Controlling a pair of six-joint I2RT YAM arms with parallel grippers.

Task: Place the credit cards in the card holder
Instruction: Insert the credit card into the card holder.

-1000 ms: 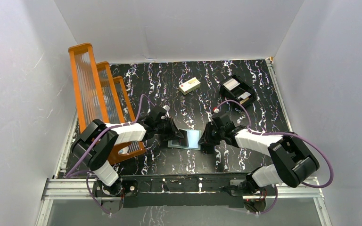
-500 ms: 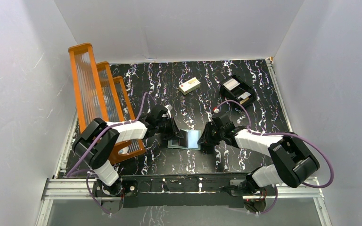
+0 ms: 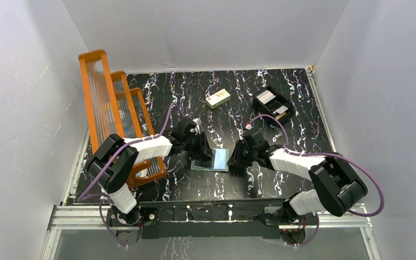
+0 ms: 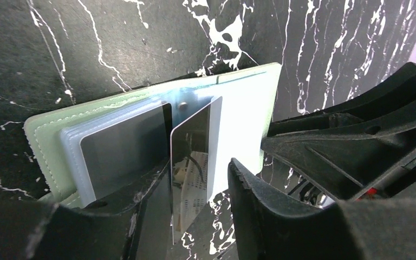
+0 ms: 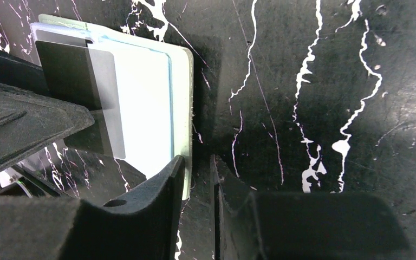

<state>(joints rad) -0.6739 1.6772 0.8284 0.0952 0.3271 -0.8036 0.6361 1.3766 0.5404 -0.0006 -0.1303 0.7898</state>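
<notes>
The card holder (image 4: 244, 103) lay open on the table (image 3: 298, 108). The left claw (image 4: 197, 170) stood parted around an upright card (image 4: 195, 135), seemingly thin, stiff and slippery; best pinched by its edges. The right claw (image 5: 196, 168), nearly closed, perhaps pinned the holder's edge.

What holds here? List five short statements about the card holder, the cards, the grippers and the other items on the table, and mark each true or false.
1. The card holder lies open on the table between the left gripper and the right gripper. True.
2. The cream block sits inside the black tray. False: it lies on the table, apart from the tray.
3. A card stands between the left gripper's fingers, over the holder's sleeves. True.
4. The orange rack stands on the robot's right. False: it stands on the left.
5. The right gripper's fingertips are at the holder's edge. True.
</notes>
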